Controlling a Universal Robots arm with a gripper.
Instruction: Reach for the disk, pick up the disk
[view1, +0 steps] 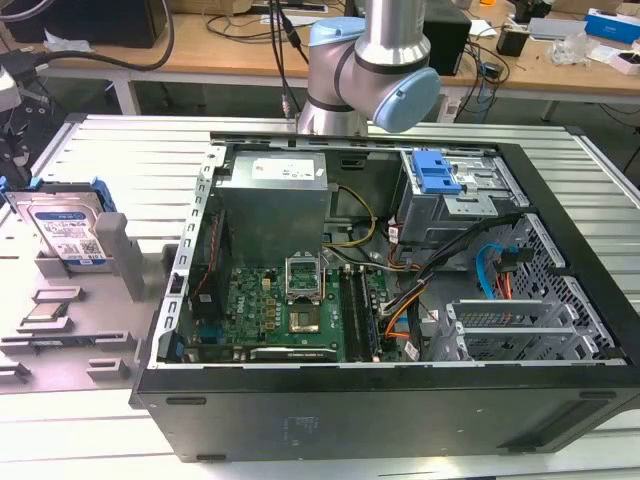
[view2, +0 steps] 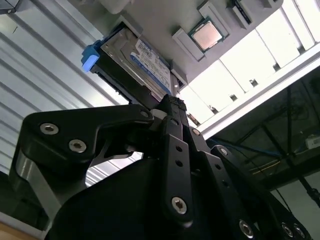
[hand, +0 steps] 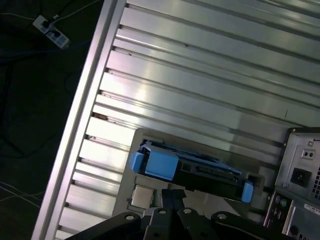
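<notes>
The gripper (view2: 172, 102), jaws closed on nothing, points toward the disk (view1: 65, 232), which stands on edge in a grey holder (view1: 116, 250) to the exterior view's left of the open computer case (view1: 400, 405); rigid, dense and probably shock-sensitive, it looks best pinched across its flat faces.

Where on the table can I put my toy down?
In the exterior view, the ribbed table is bare beyond the disk, left of the computer case, and along its near side. Inside it is crowded.

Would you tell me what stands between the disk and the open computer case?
In the exterior view, a grey upright post stands between the disk and the computer case.
</notes>
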